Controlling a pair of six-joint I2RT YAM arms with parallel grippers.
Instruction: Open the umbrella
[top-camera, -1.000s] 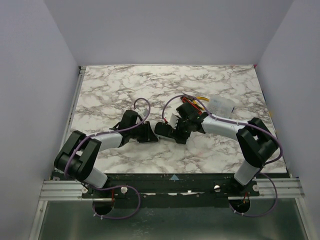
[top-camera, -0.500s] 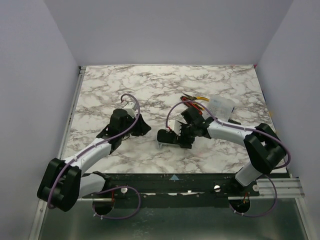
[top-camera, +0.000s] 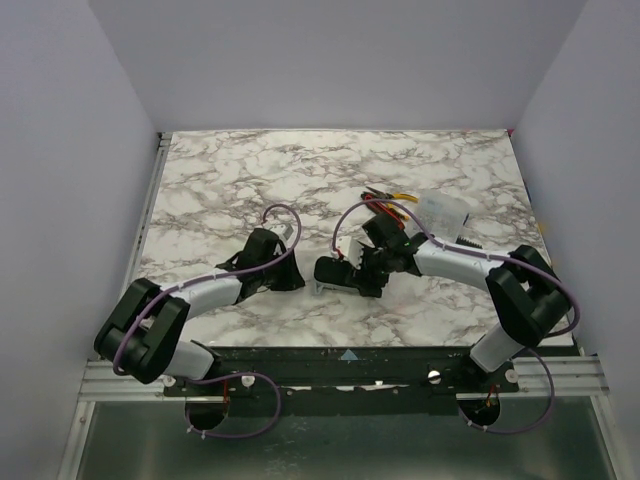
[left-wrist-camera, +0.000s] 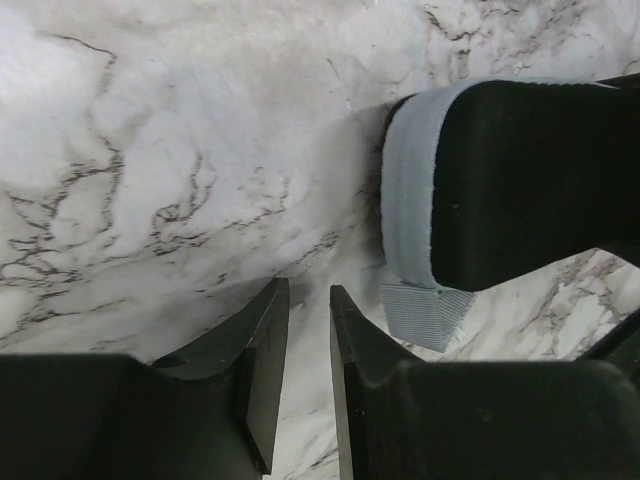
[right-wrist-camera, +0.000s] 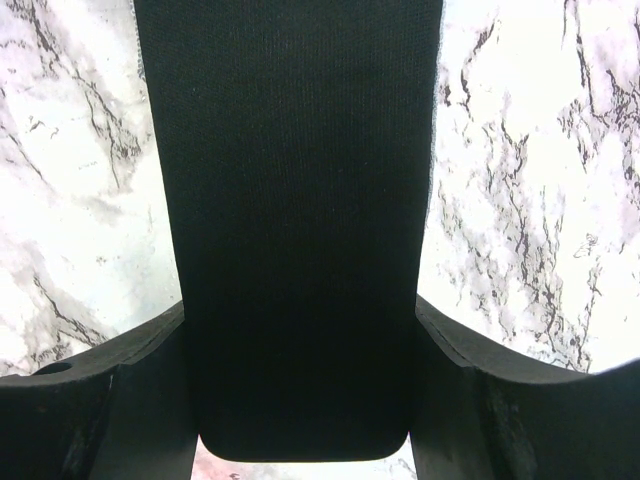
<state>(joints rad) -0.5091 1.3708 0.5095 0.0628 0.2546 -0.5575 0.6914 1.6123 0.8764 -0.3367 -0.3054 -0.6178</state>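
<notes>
Top external view is showing me the umbrella (top-camera: 333, 272) folded near the middle front of the table (top-camera: 220, 170), and my right end effector (top-camera: 350, 272) is clamping its black body from the right. I am judging that the left end effector (top-camera: 291, 279), fingers (left-wrist-camera: 260, 360) almost together on nothing, should spread before taking the free end just beside it. I am favouring a slow, straight pull apart. Both arms are reaching inward, low, elbows bent outward.

no readable text, labels, brands, numbers or signs in any view
</notes>
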